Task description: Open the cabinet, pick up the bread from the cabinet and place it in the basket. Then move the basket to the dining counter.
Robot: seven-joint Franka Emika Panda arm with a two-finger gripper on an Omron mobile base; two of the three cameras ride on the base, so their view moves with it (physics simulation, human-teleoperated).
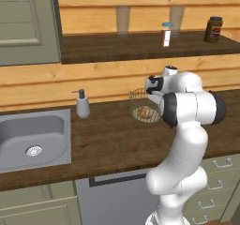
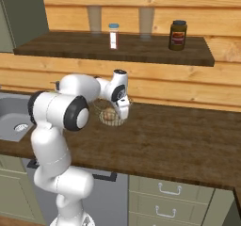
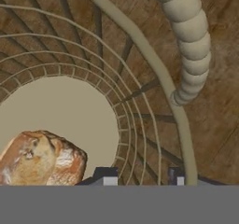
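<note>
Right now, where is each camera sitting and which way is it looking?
Left base view: behind the arm's left, facing the sink; arm at lower right.
Right base view: behind its right, facing the worktop and shelf; arm at lower left.
Hand view: on the claw, looking into the basket.
All share the basket and bread.

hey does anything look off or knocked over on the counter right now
Nothing stands out. The basket sits upright on the worktop with the bread inside, the soap dispenser stands by the sink, and the shaker and jar stand upright on the shelf.
</note>
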